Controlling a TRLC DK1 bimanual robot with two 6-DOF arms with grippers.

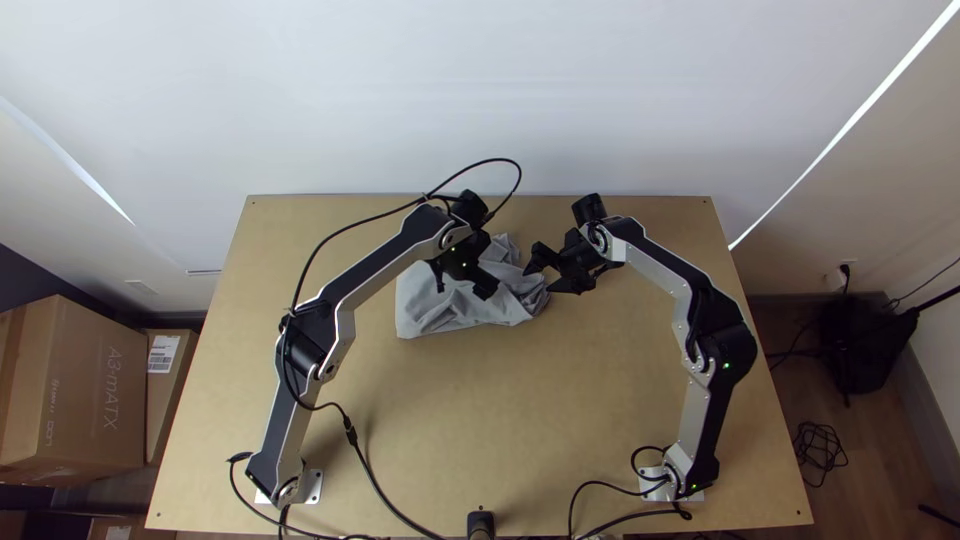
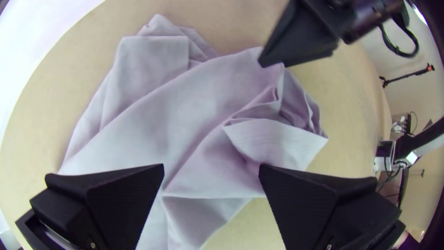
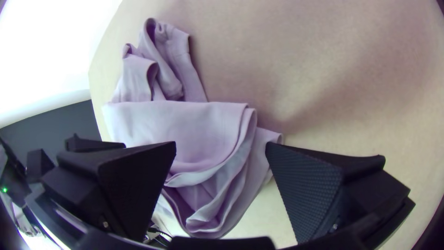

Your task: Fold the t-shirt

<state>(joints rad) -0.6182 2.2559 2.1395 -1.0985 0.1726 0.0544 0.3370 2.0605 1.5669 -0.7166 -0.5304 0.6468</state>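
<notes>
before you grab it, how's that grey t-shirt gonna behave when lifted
The t-shirt will probably hang limp, since it already lies in soft creases and loose folds. It looks fairly thin, so likely light. Its layers are stacked loosely at the bunched end, so lifting just the top one may well slide it off the rest and undo the folds.

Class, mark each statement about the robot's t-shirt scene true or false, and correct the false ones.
1. The left gripper is open over the t-shirt. True.
2. The right gripper is shut on the t-shirt. False: its fingers stand wide apart.
3. The t-shirt lies nearer the table's far edge than the edge by the arms' bases. True.
4. The t-shirt is spread out smooth. False: it is creased, with bunched folds at one end.
5. The cardboard boxes stand on the table. False: they are beside it.
</notes>
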